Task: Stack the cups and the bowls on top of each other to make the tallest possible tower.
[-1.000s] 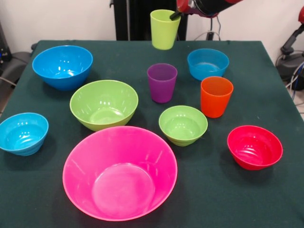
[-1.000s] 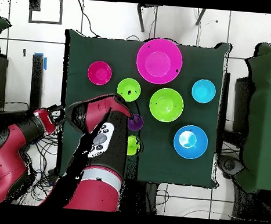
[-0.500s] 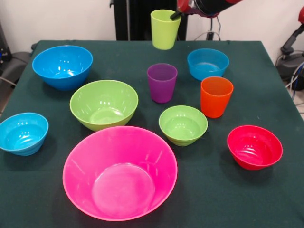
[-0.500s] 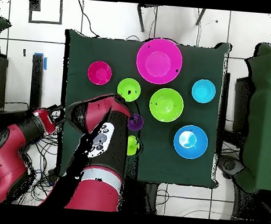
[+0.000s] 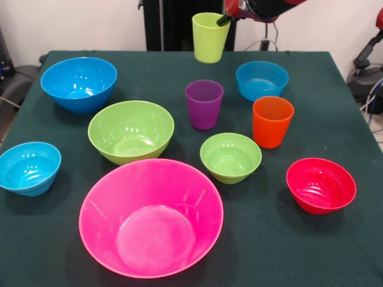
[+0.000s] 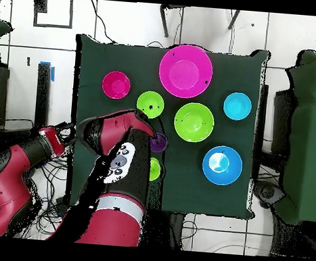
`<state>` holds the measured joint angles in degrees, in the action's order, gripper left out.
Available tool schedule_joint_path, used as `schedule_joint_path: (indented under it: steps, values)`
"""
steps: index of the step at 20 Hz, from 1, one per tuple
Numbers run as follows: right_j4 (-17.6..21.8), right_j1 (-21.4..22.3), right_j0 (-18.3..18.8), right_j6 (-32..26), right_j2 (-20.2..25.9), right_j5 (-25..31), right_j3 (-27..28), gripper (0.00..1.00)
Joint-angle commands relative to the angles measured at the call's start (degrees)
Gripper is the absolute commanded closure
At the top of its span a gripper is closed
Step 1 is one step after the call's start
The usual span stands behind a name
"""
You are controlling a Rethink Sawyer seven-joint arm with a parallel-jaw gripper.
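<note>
Gripping lime green cup (image 5: 210,37), tool (image 5: 224,20) shut, lifted

the red and black arm (image 6: 113,136) reaches in from the robot's base and bends across the far edge. its claw (image 5: 225,18) shows only a dark tip at the top edge, closed on something there.
</note>
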<state>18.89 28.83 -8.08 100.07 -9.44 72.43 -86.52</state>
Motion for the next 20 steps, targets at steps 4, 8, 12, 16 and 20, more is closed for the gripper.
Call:
schedule_joint_path:
  steps: [4,8,12,16,20]
  values:
    - [-1.29,-0.73,1.15,5.43,4.49,-7.02,-3.92,1.00]
    - [-1.23,-0.71,0.94,5.52,4.50,-7.81,-4.30,1.00]
    - [-1.63,-0.57,0.74,6.02,4.41,-7.57,-4.70,1.00]
    - [-1.89,-3.39,1.25,4.24,5.96,-4.55,-1.21,1.00]
    - [-2.45,-4.56,1.10,2.91,6.74,1.03,1.83,1.00]
